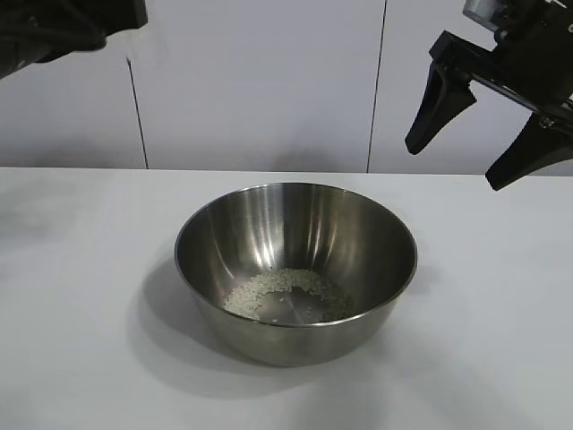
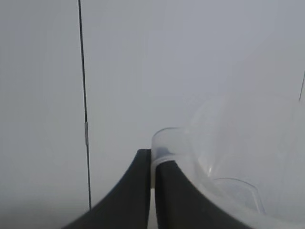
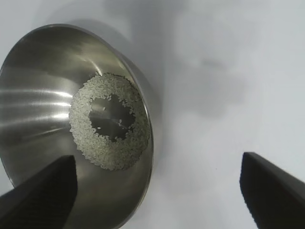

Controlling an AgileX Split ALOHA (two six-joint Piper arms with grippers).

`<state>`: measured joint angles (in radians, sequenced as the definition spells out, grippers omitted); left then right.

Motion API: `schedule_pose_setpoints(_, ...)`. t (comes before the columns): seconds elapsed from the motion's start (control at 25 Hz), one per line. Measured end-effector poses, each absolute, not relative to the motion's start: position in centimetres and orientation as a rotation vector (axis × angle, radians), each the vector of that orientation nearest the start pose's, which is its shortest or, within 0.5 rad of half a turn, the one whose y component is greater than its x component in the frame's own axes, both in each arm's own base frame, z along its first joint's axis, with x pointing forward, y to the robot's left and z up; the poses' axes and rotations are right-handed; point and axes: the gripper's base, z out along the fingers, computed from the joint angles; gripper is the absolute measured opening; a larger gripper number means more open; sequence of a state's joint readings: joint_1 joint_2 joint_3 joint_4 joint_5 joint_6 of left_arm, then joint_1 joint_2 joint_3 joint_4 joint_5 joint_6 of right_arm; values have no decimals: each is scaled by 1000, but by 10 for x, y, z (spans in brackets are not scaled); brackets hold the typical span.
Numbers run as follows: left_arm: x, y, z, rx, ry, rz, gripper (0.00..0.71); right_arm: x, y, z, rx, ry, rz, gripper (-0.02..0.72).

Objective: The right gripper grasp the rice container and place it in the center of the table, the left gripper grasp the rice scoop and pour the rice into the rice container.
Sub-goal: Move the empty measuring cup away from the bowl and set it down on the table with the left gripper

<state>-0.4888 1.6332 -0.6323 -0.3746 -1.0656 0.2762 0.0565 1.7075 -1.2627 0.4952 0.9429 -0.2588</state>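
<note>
Left wrist view alone shows the left end effector (image 2: pixel 151 191) clamping the rice scoop (image 2: pixel 228 171); right end effector (image 1: pixel 488 148) gapes.

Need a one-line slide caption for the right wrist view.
Steel rice container on the white table, rice ringed in its bottom, right tool open above.

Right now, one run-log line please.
rice: in bowl | left tool: shut on scoop | right tool: open, above table

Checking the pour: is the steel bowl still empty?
No, rice lies in a loose ring on the bottom of the steel bowl.
</note>
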Motion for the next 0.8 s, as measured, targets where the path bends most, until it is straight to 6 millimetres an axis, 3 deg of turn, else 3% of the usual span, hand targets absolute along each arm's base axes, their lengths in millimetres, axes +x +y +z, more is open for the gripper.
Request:
schedule_pose_setpoints(0.4, 281, -86, 165, 338, 1593, -28, 12, 345, 54, 251, -99, 2766, 577, 642)
schedule_pose_setpoints(0.52, 283, -85, 139, 359, 1679, -40, 12, 345, 54, 251, -99, 2765, 576, 642)
schedule_pose_setpoints(0.8, 282, -87, 104, 403, 1789, -52, 12, 345, 54, 251, -98, 2765, 577, 642)
